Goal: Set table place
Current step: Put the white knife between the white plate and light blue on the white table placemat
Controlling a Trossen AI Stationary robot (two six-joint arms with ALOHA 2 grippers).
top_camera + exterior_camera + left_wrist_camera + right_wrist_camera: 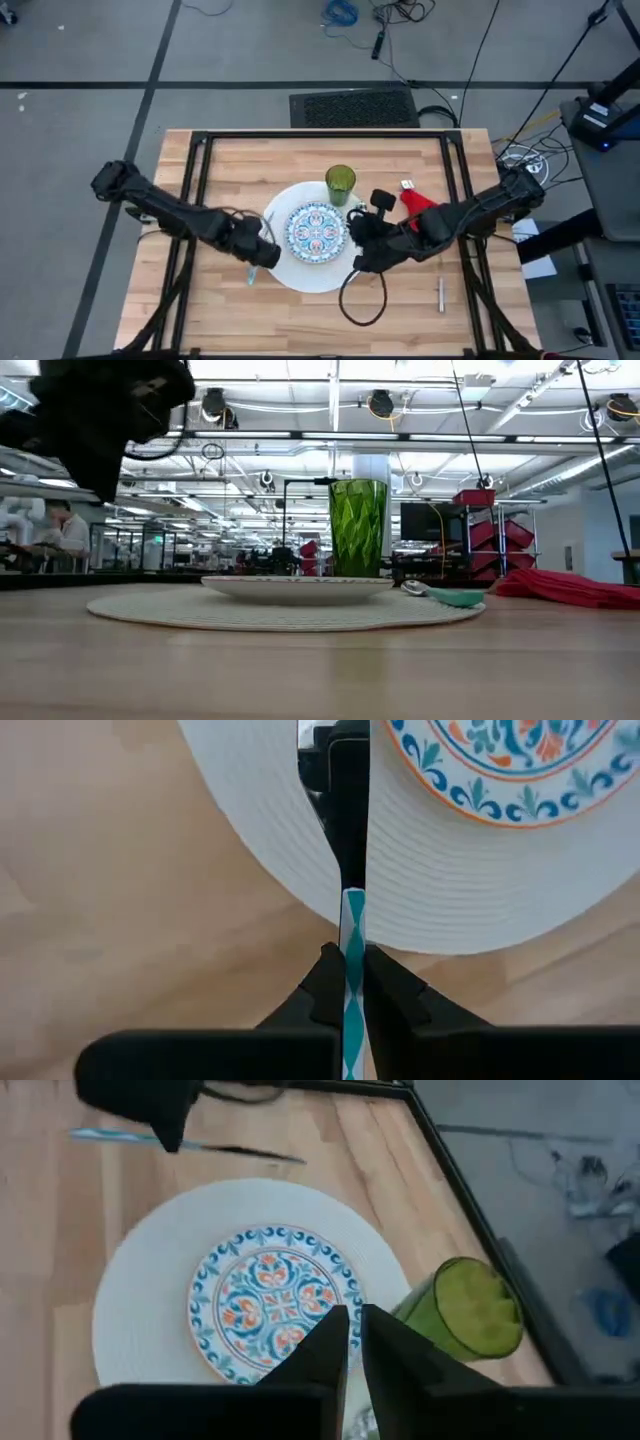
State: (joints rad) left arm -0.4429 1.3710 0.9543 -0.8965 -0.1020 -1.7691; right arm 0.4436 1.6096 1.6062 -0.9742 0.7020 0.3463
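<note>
left gripper (352, 982) pinches a teal-handled utensil (352, 955) (beside the white plate (250, 840)).

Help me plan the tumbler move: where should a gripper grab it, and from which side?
Grip the tumbler across its upper wall, coming from the far, open side. It stands upright and tapers toward the base; the white plate crowds its near side.

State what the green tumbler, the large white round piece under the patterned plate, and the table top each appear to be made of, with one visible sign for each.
Green tumbler: translucent faceted glass or plastic; light passes through it.
Large white round piece: fine concentric ribs and a matte look suggest a woven or ribbed mat rather than glazed ceramic, though that is uncertain.
Table top: light wood, with visible joined strips and grain.
</note>
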